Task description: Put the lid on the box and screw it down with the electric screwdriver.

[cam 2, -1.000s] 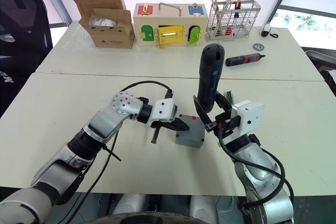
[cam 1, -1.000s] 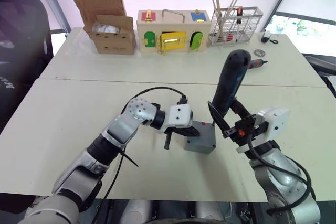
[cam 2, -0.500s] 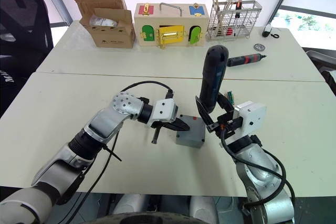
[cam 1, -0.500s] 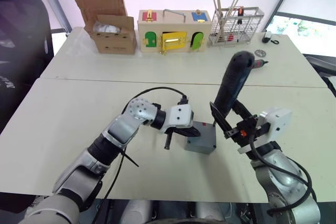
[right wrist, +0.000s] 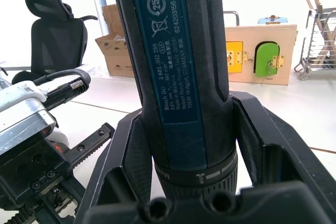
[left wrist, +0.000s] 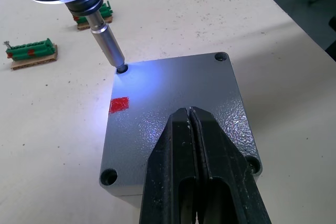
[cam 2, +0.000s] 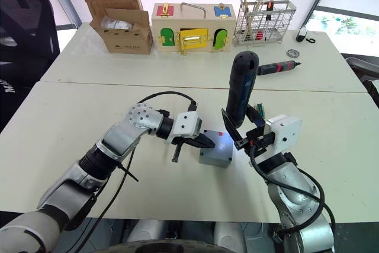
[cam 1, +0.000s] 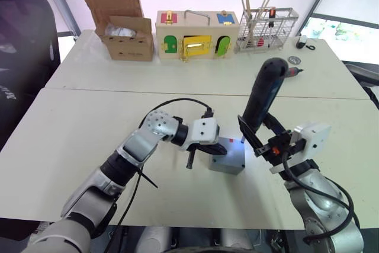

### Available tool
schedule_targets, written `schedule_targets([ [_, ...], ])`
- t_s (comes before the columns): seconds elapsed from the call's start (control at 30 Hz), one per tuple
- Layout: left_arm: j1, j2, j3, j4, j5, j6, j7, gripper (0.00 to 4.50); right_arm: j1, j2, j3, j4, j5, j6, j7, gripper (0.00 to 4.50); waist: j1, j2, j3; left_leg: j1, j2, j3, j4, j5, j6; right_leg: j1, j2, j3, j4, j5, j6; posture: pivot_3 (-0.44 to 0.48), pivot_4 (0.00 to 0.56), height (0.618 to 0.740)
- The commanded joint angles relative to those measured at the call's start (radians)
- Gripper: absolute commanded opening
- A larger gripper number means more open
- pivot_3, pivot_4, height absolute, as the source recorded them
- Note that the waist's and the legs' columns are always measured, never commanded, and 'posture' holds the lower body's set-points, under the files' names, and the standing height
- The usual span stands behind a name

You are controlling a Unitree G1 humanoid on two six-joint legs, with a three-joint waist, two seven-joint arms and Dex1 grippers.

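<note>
The grey box [cam 1: 226, 166] stands at the table's middle with the lid [left wrist: 178, 85] on it, a red mark [left wrist: 119, 105] near one lid edge. My left gripper [cam 1: 212, 148] is shut, its fingertips [left wrist: 190, 113] lying on the lid's top. My right gripper [cam 1: 260, 141] is shut on the electric screwdriver [cam 1: 264, 99], a thick black tool held nearly upright, leaning right. Its metal bit [left wrist: 107, 51] sits in a corner screw hole of the lid, and its tip light throws a blue-white glow on the lid.
Along the far table stand a cardboard box [cam 1: 121, 28], a wooden box with coloured doors [cam 1: 195, 34] and a wire rack [cam 1: 266, 28]. A small black-and-red screwdriver [cam 2: 278, 67] lies behind my right arm. Green terminal blocks [left wrist: 31, 53] lie near the box. A black chair [cam 1: 23, 28] stands far left.
The screwdriver's tip light has come on and lights the lid. The tool's top has leaned slightly further right. My left gripper has stayed on the lid.
</note>
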Motion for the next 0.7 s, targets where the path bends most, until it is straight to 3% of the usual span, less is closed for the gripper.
schedule_targets([
  [0.03,0.014,0.014,-0.027,0.031,0.042,0.017,0.004,0.0,0.066,-0.013,0.016,0.078,-0.012,0.071,0.003,1.9,0.0,0.0,0.0,0.0,0.0,0.0,0.0,0.0,0.0,0.0,0.0,0.0,0.0,0.0,0.0,0.0,0.15,0.694],
  [0.43,0.017,0.007,-0.021,0.038,0.038,0.013,0.011,0.0,-0.052,-0.082,-0.089,-0.042,0.093,0.198,-0.001,1.9,-0.001,0.005,0.004,-0.001,0.0,0.0,0.0,0.0,0.0,0.0,0.0,0.0,-0.002,0.0,0.0,0.0,0.15,0.694],
  [0.63,-0.004,-0.029,0.116,-0.01,-0.104,0.12,0.032,0.0,-0.219,-0.194,-0.282,-0.153,0.461,0.41,-0.014,1.9,-0.002,0.012,0.021,-0.005,0.0,0.001,0.001,0.0,0.001,-0.004,-0.001,0.0,-0.002,0.001,-0.001,0.0,0.15,0.694],
  [0.7,-0.004,-0.02,0.142,-0.04,-0.14,0.161,0.023,0.0,-0.292,-0.259,-0.354,-0.143,0.598,0.465,-0.044,1.9,-0.003,0.016,0.025,-0.017,0.0,0.001,0.002,0.001,-0.001,-0.013,0.0,0.0,0.001,0.002,-0.001,0.0,0.15,0.694],
])
